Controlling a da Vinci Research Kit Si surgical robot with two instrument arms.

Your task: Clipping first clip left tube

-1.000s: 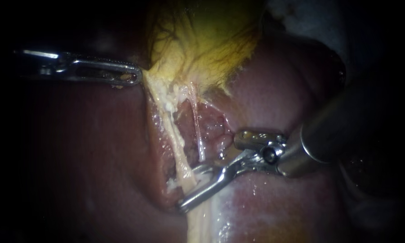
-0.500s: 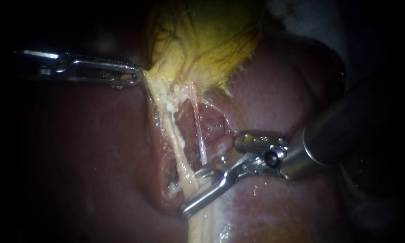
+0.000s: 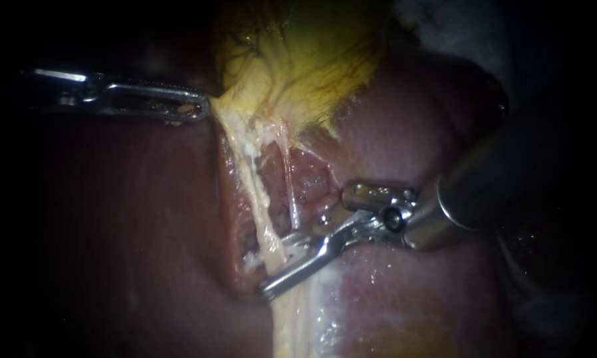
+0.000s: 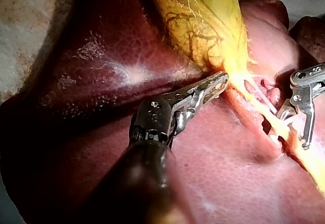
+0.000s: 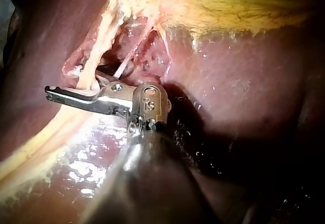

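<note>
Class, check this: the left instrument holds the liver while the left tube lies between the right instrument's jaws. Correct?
No. The left instrument holds the gallbladder, not the liver: see the left wrist view. The left tube does lie between the right instrument's jaws.

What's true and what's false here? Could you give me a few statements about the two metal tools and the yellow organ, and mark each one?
1. The left instrument has its jaws shut on the edge of the yellow gallbladder. True.
2. The right instrument is gripping the gallbladder too. False: it works lower down, with the left tube between its open jaws.
3. Two pale tubes run down from the gallbladder, the left one thicker than the right tube. True.
4. A clip sits on the right tube. False: none shows on it.
</note>
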